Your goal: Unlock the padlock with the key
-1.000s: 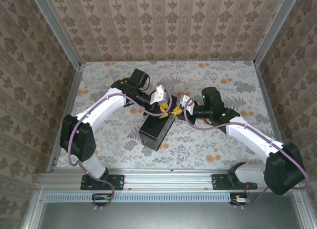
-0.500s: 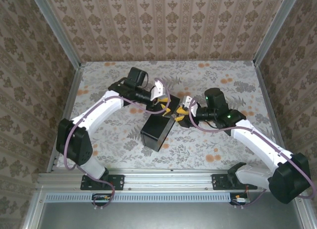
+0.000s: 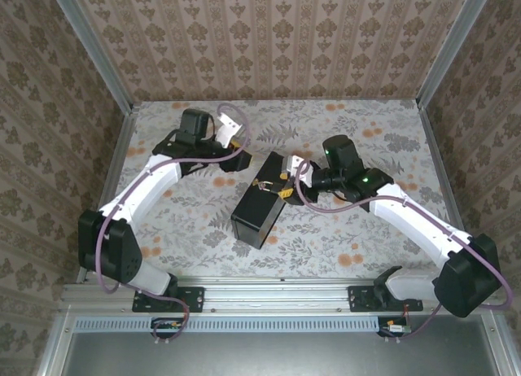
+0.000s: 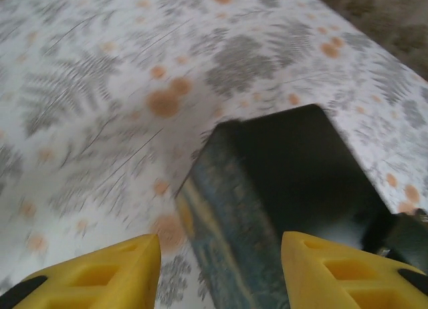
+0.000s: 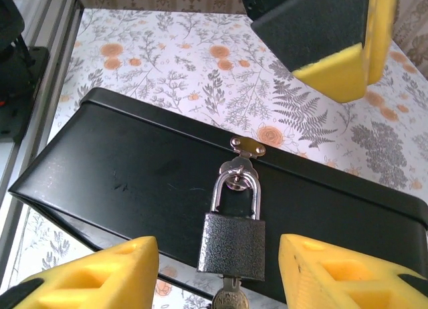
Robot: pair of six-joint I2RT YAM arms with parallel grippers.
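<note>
A dark grey textured padlock [image 5: 232,245] hangs by its silver shackle from the hasp [image 5: 247,147] of the black box [image 5: 127,168]. A key [image 5: 231,300] sticks in its bottom. My right gripper [image 5: 217,265] is open, its yellow fingers either side of the padlock body without touching it. In the top view it sits at the box's right long side, by the padlock [image 3: 262,184]. My left gripper [image 4: 221,269] is open and empty, back from the box [image 4: 301,168], whose painted lid [image 4: 227,222] shows blurred. It hovers up and left [image 3: 241,158].
The box [image 3: 256,209] lies slanted mid-table on the floral cloth [image 3: 358,238]. One finger [image 5: 334,68] of the left gripper shows above and beyond the box in the right wrist view. Patterned walls close the back and sides.
The left arm has pulled back up and to the left, away from the middle of the box where both grippers met. The right gripper has shifted slightly left and stays at the padlock.
</note>
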